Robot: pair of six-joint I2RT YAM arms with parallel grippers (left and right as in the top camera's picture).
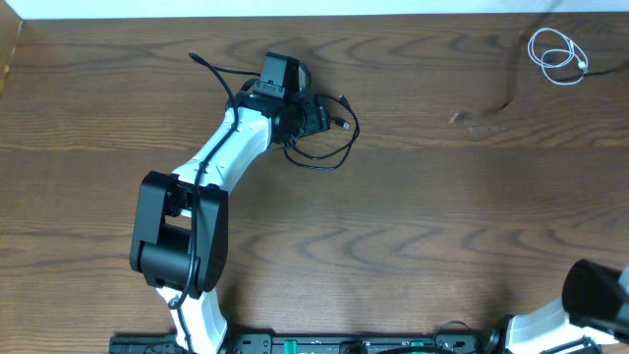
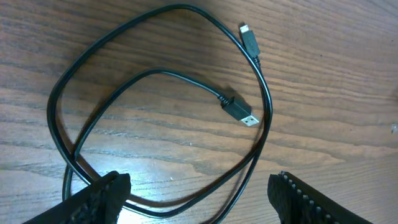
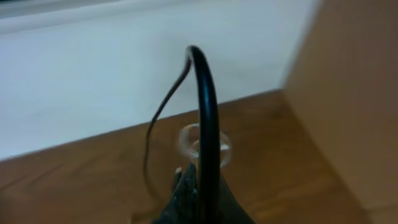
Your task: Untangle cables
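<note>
Plainly, the white cord and the looped black one already lie apart, so what seems left is to open out the black cable (image 2: 155,71), which lies on the table (image 2: 348,74) curled in loops that cross one another at its lower left. The left end effector (image 2: 200,186) hangs just over that cable's near edge with its jaws spread wide and nothing between them but a run of cord lying flat. Its fingers (image 2: 102,198) stand to either side of the loops' lowest bend. To do this well I would come down on one strand only, a little away from the crossing, and close gently, since the cord is far thinner than the jaws and could slip out or drag a second strand along. Drawing toward the free end should then ease the loop open instead of tightening it. The USB-A plug (image 2: 241,114) sits inside the black cable's outer loop, and the smaller plug (image 2: 249,39) rests at its upper right rim. The white cable (image 1: 556,53) lies coiled well apart from the black cable, far to its right. The right end effector (image 3: 193,199) is only a blurred dark shape under a thick black wire (image 3: 205,106), and its jaws are shut. Counted: three cables, two black and one white; two plugs showing on the looped black one; two arms.
</note>
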